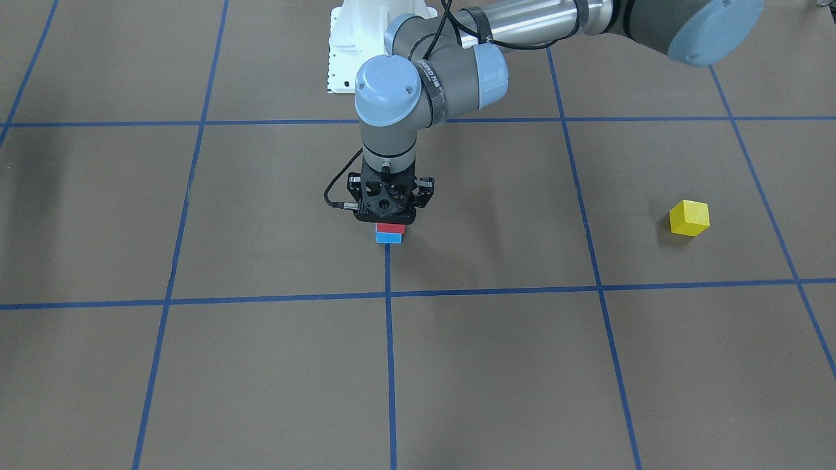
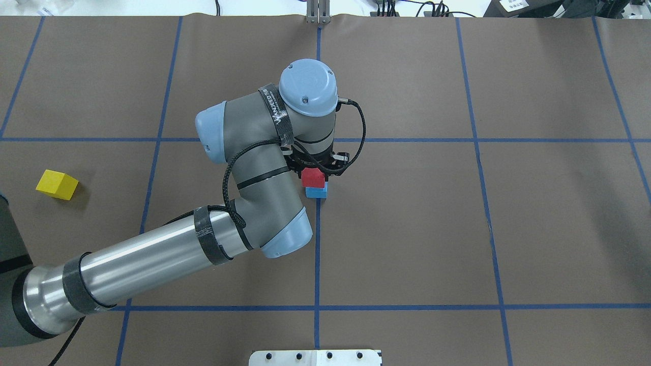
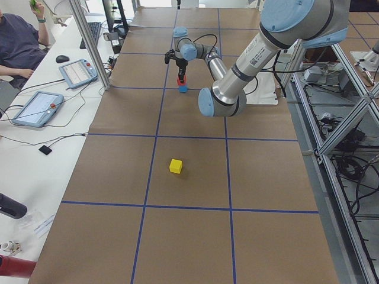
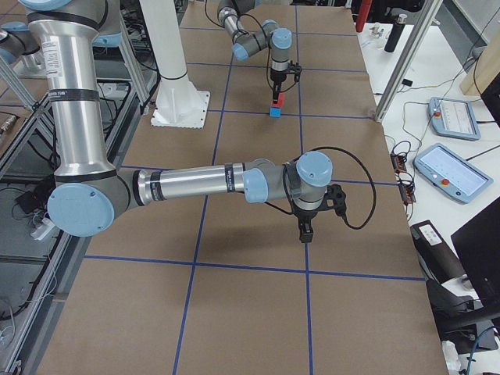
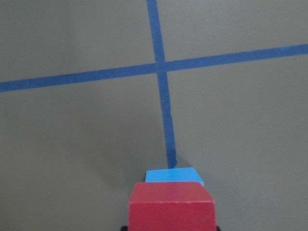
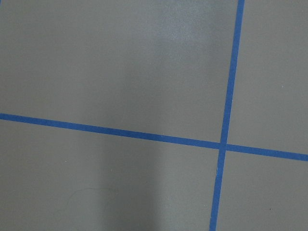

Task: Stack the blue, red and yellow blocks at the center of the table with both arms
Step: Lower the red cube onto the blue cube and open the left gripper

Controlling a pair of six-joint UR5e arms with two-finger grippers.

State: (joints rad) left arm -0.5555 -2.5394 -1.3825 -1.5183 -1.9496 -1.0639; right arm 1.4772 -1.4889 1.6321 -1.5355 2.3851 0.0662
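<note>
1. The left fingers [image 4: 275,92] point straight down and pinch the red block [image 1: 390,228] from two sides. Dark tips show at either bottom edge of it in the left wrist view.
2. The red block rests on top of the blue block [image 1: 388,238], touching it, with their edges roughly in line.
3. The blue block sits flat on the tabletop [image 1: 261,378], near its middle, right on a blue tape line [image 1: 389,267].
4. The yellow block [image 1: 689,217] lies alone on the robot's left side, well apart from the stack and turned a little against the grid.
5. The right fingers [image 4: 304,231] hang pointing down, well above the tabletop near a tape crossing. They show only in the side view, and they are spread wide.
6. The white pedestal base [image 1: 356,52] stands behind the stack.
</note>
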